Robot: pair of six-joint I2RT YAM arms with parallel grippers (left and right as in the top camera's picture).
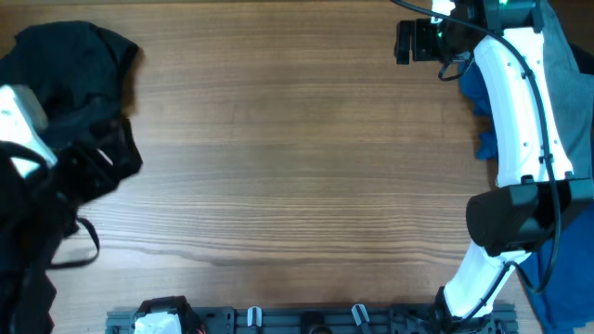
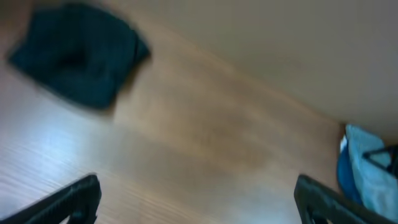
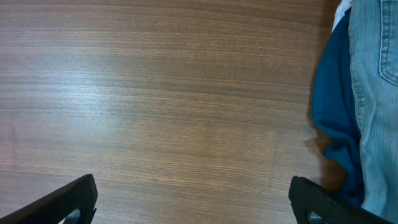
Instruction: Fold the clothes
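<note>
Three views to go through, so took them one at a time. From overhead, found the clothes (image 1: 70, 65) bunched in a black heap at the far left corner of the table (image 1: 278, 158), clearly not folded, with the left arm reaching in along the left edge. Hard to pick the dark end of the left arm (image 1: 20, 121) out of all that black, honestly.

Switched to the left wrist view, blurry as anything, and saw the left gripper (image 2: 198, 183) hanging above bare wood. Jaws flung wide, both fingers (image 2: 71, 202) out at the bottom corners, nothing between them. Spotted the heap up in the top left of that view, well apart from the fingers, not touched. Caught a bit of denim (image 2: 367, 177) at the right edge too.

Over to the right side: found the right arm (image 1: 520, 102) stretched toward the far right corner, passing over the denim and a blue cloth (image 3: 336, 112) piled along the right edge. From its wrist view, saw the right gripper (image 3: 193, 182) also spread wide over plain wood, holding nothing. Blue cloth and denim off to the right there, near one finger but not between the two. Well apart from the clothes, a whole table away.
</note>
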